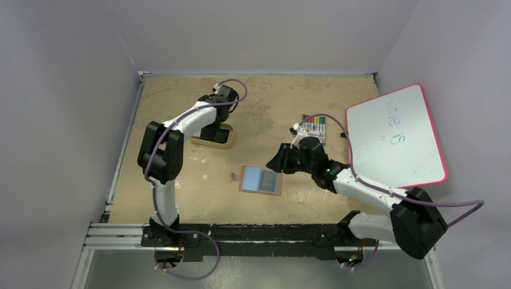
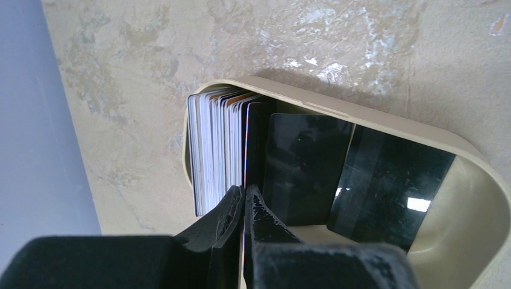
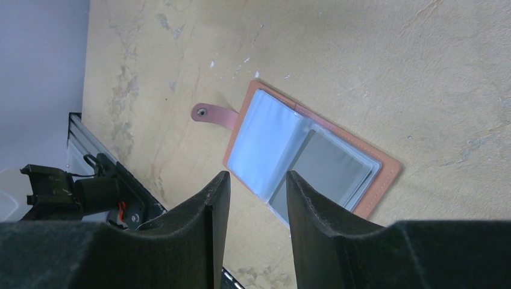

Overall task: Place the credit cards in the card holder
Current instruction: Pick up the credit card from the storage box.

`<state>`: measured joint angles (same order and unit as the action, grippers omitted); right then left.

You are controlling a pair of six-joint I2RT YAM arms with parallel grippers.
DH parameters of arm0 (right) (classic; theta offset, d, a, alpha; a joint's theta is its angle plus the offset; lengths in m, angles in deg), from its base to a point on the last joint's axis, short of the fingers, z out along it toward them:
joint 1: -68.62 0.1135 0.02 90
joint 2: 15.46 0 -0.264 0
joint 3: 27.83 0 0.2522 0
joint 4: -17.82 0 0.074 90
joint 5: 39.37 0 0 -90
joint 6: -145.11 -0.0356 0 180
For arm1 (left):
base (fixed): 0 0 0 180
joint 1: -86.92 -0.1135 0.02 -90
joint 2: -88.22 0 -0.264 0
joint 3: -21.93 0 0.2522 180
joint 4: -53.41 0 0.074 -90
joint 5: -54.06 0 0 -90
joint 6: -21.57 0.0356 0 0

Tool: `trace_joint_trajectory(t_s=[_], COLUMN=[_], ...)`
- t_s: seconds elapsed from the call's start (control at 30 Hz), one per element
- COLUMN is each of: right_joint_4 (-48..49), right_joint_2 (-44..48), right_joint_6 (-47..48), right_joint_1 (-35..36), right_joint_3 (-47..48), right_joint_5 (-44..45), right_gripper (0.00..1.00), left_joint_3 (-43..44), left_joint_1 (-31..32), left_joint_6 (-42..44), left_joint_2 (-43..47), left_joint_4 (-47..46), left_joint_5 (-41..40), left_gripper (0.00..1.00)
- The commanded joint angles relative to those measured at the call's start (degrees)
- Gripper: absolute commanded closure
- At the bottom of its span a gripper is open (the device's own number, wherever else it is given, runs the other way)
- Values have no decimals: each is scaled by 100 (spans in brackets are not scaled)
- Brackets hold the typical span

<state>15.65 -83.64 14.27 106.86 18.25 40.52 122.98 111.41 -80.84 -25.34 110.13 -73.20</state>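
The credit cards (image 2: pixel 217 150) stand on edge as a stack at one end of the tan oval tray (image 2: pixel 337 111). Two black cards (image 2: pixel 304 165) lean beside the stack. My left gripper (image 2: pixel 246 191) reaches into the tray (image 1: pixel 228 139) and is shut on the edge of one thin dark card (image 2: pixel 246 150) at the side of the stack. The card holder (image 1: pixel 260 179) lies open on the table's middle, its blue-grey pockets up and its snap tab to the left. My right gripper (image 3: pixel 257 180) hovers open just above the holder's far edge, with nothing between its fingers.
A pack of coloured markers (image 1: pixel 314 126) lies behind the right arm. A pink-framed whiteboard (image 1: pixel 395 135) covers the table's right side. The black base rail (image 1: pixel 241 232) runs along the near edge.
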Motion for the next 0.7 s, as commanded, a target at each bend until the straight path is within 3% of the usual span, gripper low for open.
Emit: trace_joint_trajectory(t_s=[0.0, 0.43, 0.67], right_joint_4=[185, 230, 195], right_joint_2=[50, 102, 162], right_joint_6=[130, 41, 16], right_joint_1=[17, 17, 17], right_joint_3=[193, 194, 173], right_joint_5=[-46, 18, 35], right_gripper=[58, 58, 58], left_joint_3=[63, 738, 624], left_joint_1=[-47, -92, -100], left_joint_6=[-20, -253, -397], left_joint_2=[341, 344, 847], left_joint_4=[86, 839, 762], left_joint_5=[225, 490, 605], left_gripper=[100, 100, 100])
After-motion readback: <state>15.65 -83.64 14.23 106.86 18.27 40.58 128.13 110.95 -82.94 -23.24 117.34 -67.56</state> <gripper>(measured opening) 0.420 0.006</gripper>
